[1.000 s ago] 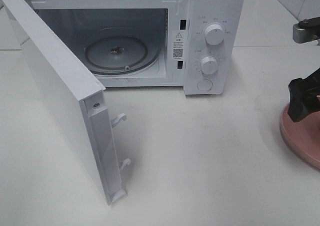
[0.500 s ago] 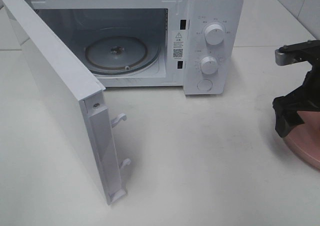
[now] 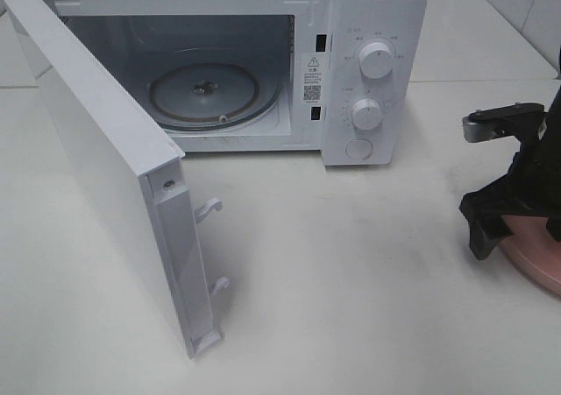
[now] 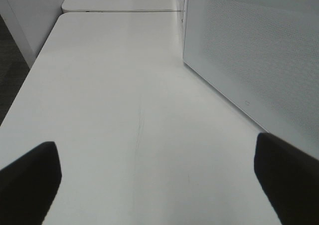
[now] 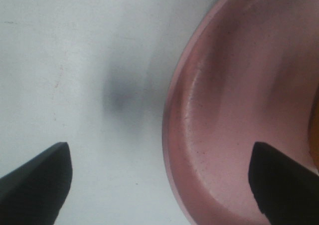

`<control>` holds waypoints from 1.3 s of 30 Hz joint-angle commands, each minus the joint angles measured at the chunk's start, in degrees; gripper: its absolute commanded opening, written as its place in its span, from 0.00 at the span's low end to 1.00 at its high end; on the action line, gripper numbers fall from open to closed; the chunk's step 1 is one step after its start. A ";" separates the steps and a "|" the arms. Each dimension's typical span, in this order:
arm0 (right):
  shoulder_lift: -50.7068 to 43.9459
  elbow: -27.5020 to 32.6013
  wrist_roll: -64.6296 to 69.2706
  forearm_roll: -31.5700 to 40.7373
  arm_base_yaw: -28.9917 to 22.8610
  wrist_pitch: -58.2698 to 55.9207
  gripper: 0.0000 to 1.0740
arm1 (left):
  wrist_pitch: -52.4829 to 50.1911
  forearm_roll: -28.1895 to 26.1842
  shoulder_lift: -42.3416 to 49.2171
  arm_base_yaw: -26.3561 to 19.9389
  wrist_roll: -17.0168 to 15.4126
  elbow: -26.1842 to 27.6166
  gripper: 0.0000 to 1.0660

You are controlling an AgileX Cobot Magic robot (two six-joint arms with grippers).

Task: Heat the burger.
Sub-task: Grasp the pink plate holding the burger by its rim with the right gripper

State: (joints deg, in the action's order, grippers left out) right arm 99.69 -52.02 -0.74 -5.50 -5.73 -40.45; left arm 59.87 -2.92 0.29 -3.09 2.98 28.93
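The white microwave (image 3: 377,27) stands at the back with its door (image 3: 105,167) swung wide open and its glass turntable (image 3: 203,93) bare. My right gripper (image 3: 515,224) hovers low over the left rim of the pink plate (image 3: 536,257) at the right edge, fingers spread wide. In the right wrist view the open right gripper (image 5: 159,185) straddles the plate rim (image 5: 179,110), one fingertip over the table, the other over the plate. The burger is hidden; only a yellow-brown sliver shows at that view's edge. My left gripper (image 4: 157,185) is open over bare table beside the door's outer face (image 4: 259,60).
The open door juts far forward on the left, its latch hooks (image 3: 210,209) pointing right. White tabletop (image 3: 351,272) lies between door and plate. The microwave's dials (image 3: 377,60) face front at the right. The table's edge (image 4: 20,85) and dark floor show in the left wrist view.
My right arm has moved left and downward over the plate's left rim, fingers still spread. Microwave, door and left gripper have not moved.
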 commanded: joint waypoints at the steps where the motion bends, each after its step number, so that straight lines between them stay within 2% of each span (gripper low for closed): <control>1: 1.03 -0.11 0.46 0.69 0.40 0.74 0.84 | -0.52 -0.17 1.20 0.23 -0.17 -0.17 0.92; 9: 4.41 -0.11 0.40 2.52 0.17 2.75 0.82 | -0.52 -0.17 1.20 0.23 -0.17 -0.17 0.92; 28: 8.88 -0.11 0.40 0.00 0.17 7.56 0.77 | -0.52 -0.17 1.20 0.23 -0.17 -0.17 0.92; 30: 8.88 -0.11 0.74 -0.74 0.17 7.10 0.68 | -0.52 -0.17 1.20 0.23 -0.17 -0.17 0.92; 33: 8.88 -0.11 1.15 -0.80 0.17 6.99 0.65 | -0.52 -0.17 1.20 0.23 -0.17 -0.17 0.92; 35: 8.88 -0.11 3.38 -0.80 0.17 6.93 0.54 | -0.52 -0.17 1.20 0.23 -0.17 -0.17 0.92; 36: 8.88 -0.11 3.38 -0.80 0.17 6.93 0.54 | -0.52 -0.17 1.20 0.23 -0.17 -0.17 0.92; 38: 8.88 -0.11 3.67 -0.86 0.17 6.93 0.31 | -0.52 -0.17 1.20 0.23 -0.17 -0.17 0.92; 39: 8.88 -0.11 3.67 -0.86 0.17 6.93 0.31 | -0.52 -0.17 1.20 0.23 -0.17 -0.17 0.92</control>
State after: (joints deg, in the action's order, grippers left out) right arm 107.77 -52.48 2.12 -7.85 -5.73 -33.86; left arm 59.87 -2.92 0.29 -3.09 2.98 28.93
